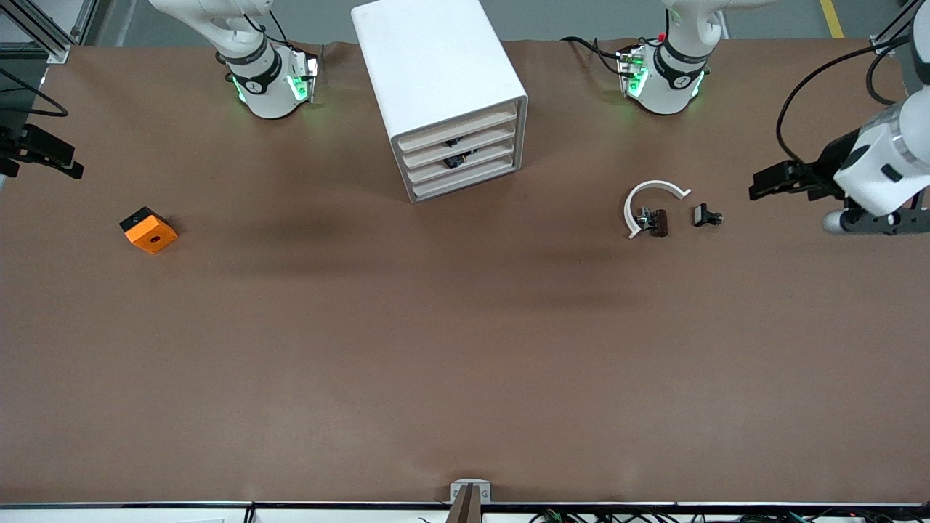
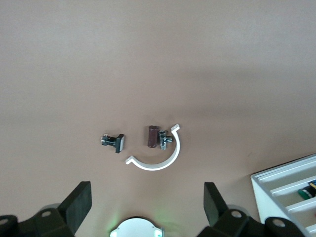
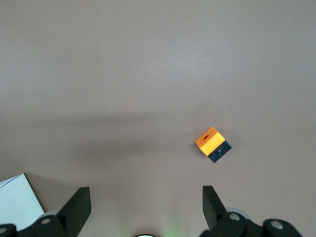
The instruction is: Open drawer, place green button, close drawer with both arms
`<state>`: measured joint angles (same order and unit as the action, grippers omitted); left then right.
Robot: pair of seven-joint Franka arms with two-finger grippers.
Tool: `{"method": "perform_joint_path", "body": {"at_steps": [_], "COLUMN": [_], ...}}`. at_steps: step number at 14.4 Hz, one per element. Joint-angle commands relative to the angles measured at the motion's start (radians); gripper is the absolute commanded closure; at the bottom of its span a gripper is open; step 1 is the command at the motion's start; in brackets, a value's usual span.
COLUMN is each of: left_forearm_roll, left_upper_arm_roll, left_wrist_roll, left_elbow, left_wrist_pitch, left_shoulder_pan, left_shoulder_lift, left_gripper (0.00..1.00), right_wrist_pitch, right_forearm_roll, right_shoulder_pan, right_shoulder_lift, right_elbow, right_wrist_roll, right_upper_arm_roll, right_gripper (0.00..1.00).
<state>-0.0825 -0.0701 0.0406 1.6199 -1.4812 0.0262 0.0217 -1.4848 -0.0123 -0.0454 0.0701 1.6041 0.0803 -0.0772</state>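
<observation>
Judging by how things lie, the task looks all but finished: the drawer [image 1: 465, 170], third down in the white cabinet [image 1: 436, 65], sits flush with its three neighbours. The left wrist view shows a green-capped thing that I take for the button [image 2: 307, 192] lying inside the cabinet, just above a cream front strip. I cannot say for sure from that view which drawer holds it. In the front view a small dark shape shows in the gap just above the third drawer's front, which fits. If that reading is right, opening, placing and closing are done and nothing obvious is left. The left gripper [image 2: 145, 190] hangs over the table toward the left arm's end from the cabinet, its fingers spread wide and holding nothing. Below it lie a brown part [image 1: 657, 221] with a white arc and, just beside that, a small black part [image 1: 706, 216]. The right gripper [image 3: 145, 195] is over the table toward the right arm's end from the cabinet, likewise spread and empty, near an orange cube [image 1: 149, 231].
</observation>
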Motion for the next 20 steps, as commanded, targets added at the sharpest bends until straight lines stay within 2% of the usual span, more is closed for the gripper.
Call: {"method": "perform_joint_path", "body": {"at_steps": [1,2,3,7,9,20], "left_forearm_roll": [0.017,0.018,0.035,0.044,0.046,0.046], "left_upper_arm_roll": [0.044,0.049,0.047,0.047,0.047,0.041], "left_wrist_roll": [-0.062,-0.062,-0.062,-0.041,-0.041,-0.004], "left_elbow": [0.18,0.234,0.247,0.111,0.063,0.034], "left_wrist_pitch": [-0.109,-0.16,-0.195,-0.203,-0.167,-0.056], "left_shoulder_pan": [-0.02,-0.02,-0.012,-0.009,-0.012,-0.014], "left_shoulder_lift": [-0.147,-0.193,-0.218,-0.178,-0.163,-0.152], "left_gripper": [0.0,0.0,0.0,0.0,0.0,0.0], "right_wrist_pitch": [0.001,0.001,0.001,0.011,0.014,0.012], "right_forearm_roll": [0.018,0.025,0.031,0.032,0.034,0.032], "right_shoulder_pan": [-0.01,-0.01,-0.011,-0.004,-0.001,-0.004], "right_shoulder_lift": [0.019,0.02,0.02,0.025,0.025,0.025], "right_elbow": [-0.003,-0.003,-0.003,0.0,0.0,0.0], "right_wrist_roll": [0.01,0.009,0.009,-0.031,-0.079,-0.022], "right_upper_arm_roll": [0.0,-0.001,-0.001,0.007,0.008,0.004], "right_gripper": [0.0,0.0,0.0,0.0,0.0,0.0]}}
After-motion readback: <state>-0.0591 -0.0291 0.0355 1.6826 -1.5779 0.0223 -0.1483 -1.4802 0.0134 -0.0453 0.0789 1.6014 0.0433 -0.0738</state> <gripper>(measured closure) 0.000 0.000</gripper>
